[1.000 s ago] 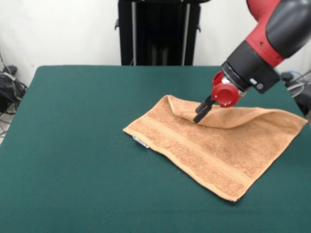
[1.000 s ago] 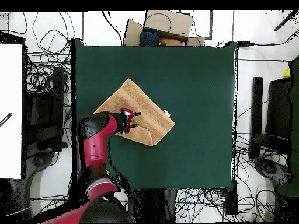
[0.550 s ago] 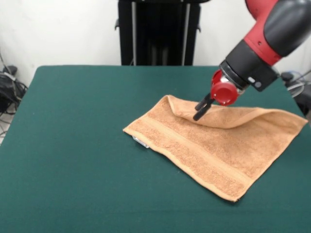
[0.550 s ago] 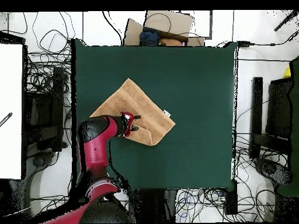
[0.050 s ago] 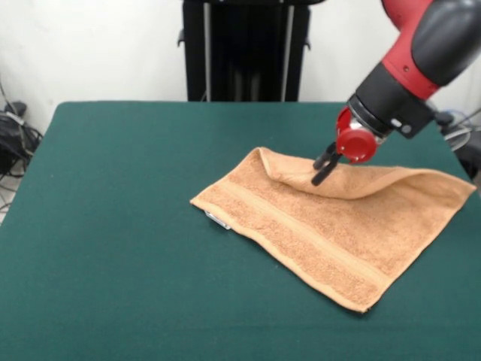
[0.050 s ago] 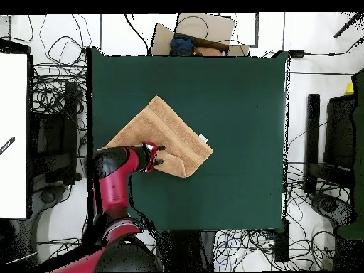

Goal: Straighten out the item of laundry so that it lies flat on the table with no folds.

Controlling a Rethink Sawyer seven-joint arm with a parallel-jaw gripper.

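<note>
The item of laundry, a peach-orange towel (image 5: pixel 331 226) (image 6: pixel 163 131), lies on the right half of the green table (image 5: pixel 113 226) (image 6: pixel 234 92). Its far edge is doubled over into a raised fold running from the far corner toward the right. A small white tag (image 5: pixel 218 219) (image 6: pixel 202 138) shows at its near-left edge. My gripper (image 5: pixel 322 171) (image 6: pixel 159 155) hangs just above that fold, tilted down to the left, open, with nothing between its fingers.
The towel's right corner reaches close to the table's right edge in the front view. Cables and dark equipment (image 6: pixel 53 121) crowd the floor around the table, and a cardboard box (image 6: pixel 202 32) sits beyond one end.
My gripper has shifted to the right along the fold. The towel has kept its shape and place.
</note>
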